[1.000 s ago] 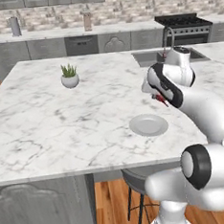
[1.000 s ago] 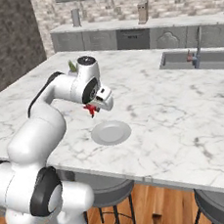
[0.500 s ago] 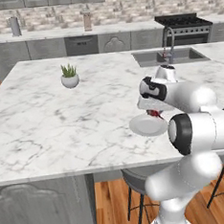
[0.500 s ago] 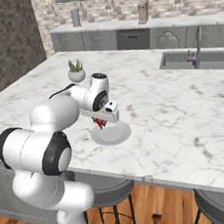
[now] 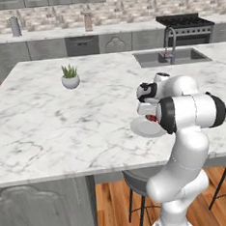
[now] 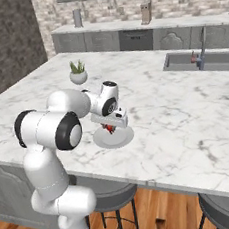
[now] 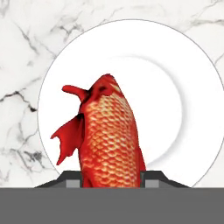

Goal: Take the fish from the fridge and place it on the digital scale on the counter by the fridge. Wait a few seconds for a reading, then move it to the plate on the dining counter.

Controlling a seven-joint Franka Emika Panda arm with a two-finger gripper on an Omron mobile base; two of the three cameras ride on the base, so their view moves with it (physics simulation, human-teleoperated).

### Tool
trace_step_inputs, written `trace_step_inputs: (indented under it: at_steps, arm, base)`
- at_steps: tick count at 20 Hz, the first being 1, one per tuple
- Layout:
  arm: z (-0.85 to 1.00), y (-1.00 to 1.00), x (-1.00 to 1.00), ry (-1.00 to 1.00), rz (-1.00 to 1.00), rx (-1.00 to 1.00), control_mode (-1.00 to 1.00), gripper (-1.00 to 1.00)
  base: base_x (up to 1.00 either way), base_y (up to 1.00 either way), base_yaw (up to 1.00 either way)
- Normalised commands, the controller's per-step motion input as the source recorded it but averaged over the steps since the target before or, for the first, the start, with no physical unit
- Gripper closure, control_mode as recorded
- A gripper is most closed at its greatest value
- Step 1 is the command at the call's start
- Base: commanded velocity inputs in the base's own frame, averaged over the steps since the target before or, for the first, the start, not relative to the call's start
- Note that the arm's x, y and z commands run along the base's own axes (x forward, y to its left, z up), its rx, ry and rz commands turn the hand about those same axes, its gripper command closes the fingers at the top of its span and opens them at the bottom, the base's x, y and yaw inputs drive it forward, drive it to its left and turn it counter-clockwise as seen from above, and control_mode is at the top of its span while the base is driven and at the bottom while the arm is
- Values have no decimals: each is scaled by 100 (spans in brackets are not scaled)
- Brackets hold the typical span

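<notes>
Clearly, the last step of the task is in hand: the fish (image 7: 109, 135) is held between the closed fingers of the pincer (image 6: 111, 127) and is carried directly above the plate (image 7: 192, 109). In the hand view, the fish is seen rising from the bottom centre of the frame, with the round plate spread behind it and the veined marble of the surface (image 7: 17, 52) showing at the edges. In the right base view, the pincer is found at the middle of the frame, low over the plate (image 6: 123, 137), with a red speck of fish (image 6: 109, 129) beneath it. In the left base view, the plate (image 5: 141, 128) lies right of centre, partly hidden by the arm. Whether the fish touches the plate cannot be told. For the next move, a short descent is probably called for, then an opening of the pincer so the fish is left on the plate.
</notes>
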Motion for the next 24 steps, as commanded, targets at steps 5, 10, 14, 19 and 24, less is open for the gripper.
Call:
trace_step_inputs:
  at_steps: [5,10,14,19,24]
  arm:
    - [-58,-1,24,3,3,-4,-100,100]
    - [-43,-10,30,1,3,-2,-100,100]
    - [-38,-15,22,0,3,-2,-100,100]
    - [-46,-3,3,1,3,-4,-100,-100]
    - [-11,0,-7,0,1,-2,-100,-100]
  base:
    - [0,0,0]
    - [0,0,0]
    - [0,0,0]
    - [0,0,0]
    - [0,0,0]
